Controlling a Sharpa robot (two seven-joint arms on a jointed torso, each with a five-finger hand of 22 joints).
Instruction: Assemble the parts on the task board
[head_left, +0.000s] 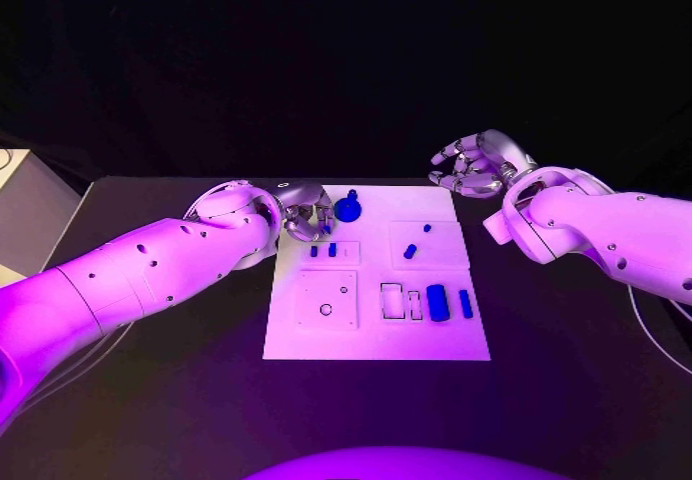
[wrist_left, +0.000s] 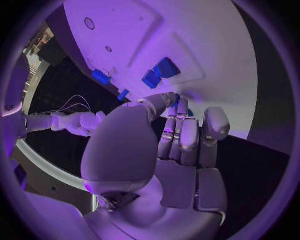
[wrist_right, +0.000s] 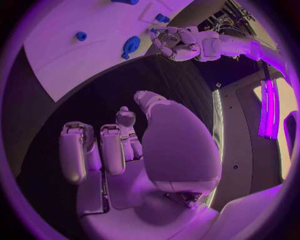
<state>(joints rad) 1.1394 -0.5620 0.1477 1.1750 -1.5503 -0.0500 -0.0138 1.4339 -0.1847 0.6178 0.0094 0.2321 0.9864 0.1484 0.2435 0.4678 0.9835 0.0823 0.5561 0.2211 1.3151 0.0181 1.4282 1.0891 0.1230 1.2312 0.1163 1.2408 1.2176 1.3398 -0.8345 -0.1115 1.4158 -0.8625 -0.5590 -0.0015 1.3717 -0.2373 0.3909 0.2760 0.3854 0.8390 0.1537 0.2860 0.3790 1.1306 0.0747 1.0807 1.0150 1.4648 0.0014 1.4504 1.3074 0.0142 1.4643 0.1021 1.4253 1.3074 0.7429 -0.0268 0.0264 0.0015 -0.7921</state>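
The white task board (head_left: 375, 335) lies mid-table. My left hand (head_left: 306, 215) hovers over its far left corner, beside a round blue part (head_left: 348, 208). In the left wrist view the thumb and fingers (wrist_left: 181, 125) are curled together, and a small blue part (wrist_left: 177, 100) shows pinched at their tips. Two blue pegs (wrist_left: 159, 74) stand in the board (wrist_left: 206, 40) just beyond them. My right hand (head_left: 476, 165) hangs over the black table past the board's far right corner, fingers (wrist_right: 103, 150) curled in with nothing in them.
More blue parts sit on the board: two small pegs (head_left: 323, 250), two pieces (head_left: 411, 251) right of centre, and two upright bars (head_left: 437, 302) by a rectangular slot (head_left: 392, 300). A square plate with a hole (head_left: 326, 300) lies at the near left.
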